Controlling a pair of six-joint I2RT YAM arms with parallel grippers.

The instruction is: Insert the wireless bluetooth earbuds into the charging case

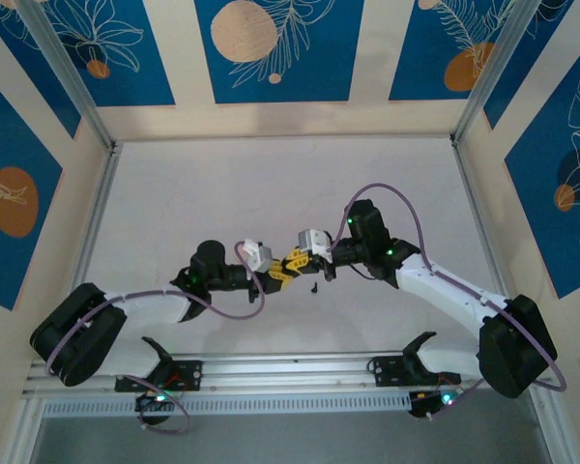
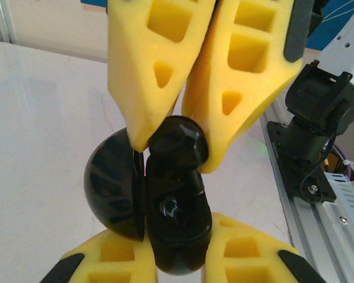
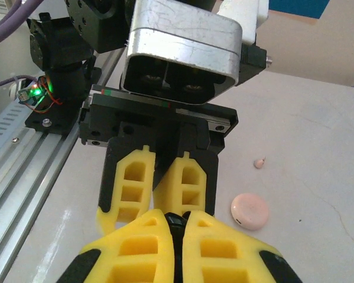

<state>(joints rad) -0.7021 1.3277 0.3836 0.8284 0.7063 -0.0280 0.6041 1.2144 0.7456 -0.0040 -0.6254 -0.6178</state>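
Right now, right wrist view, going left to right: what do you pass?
In order: green-lit board → left claw → pink disc. The pale earbud lies straight beyond the disc, so it is left unranked.

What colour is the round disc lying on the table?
The disc is pale pink; clearest in the right wrist view.

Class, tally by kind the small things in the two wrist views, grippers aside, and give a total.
black charging case: 1
pink round disc: 1
tiny pale earbud: 1
black earbud: 1
Total: 4
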